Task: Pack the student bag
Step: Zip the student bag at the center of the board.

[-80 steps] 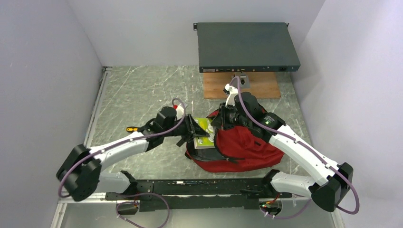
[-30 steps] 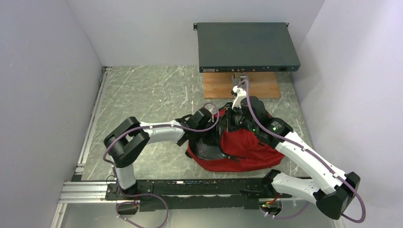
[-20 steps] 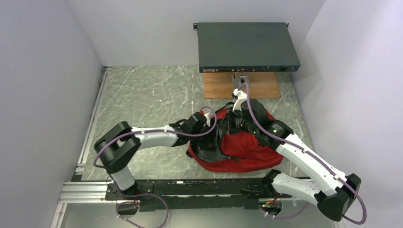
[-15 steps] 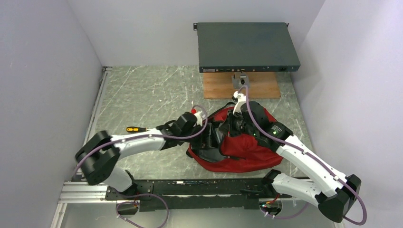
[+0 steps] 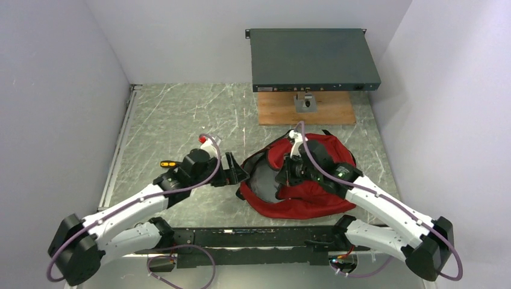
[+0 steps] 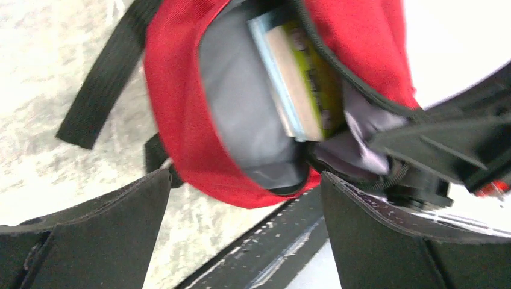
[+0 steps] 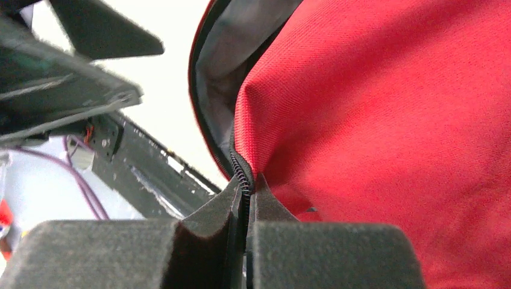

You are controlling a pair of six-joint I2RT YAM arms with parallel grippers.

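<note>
The student bag [image 5: 313,201] gaped leftward with a book [image 6: 301,90] inside. The left gripper [image 5: 240,171] stood spread and empty beside its mouth; the right gripper [image 7: 246,201] pinched its zipper [image 7: 241,173].

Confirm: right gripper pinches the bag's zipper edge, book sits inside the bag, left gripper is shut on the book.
Wrong on the left gripper: the left wrist view shows it open and empty, outside the student bag. The book does sit inside, and the right gripper does pinch the zipper edge.
</note>
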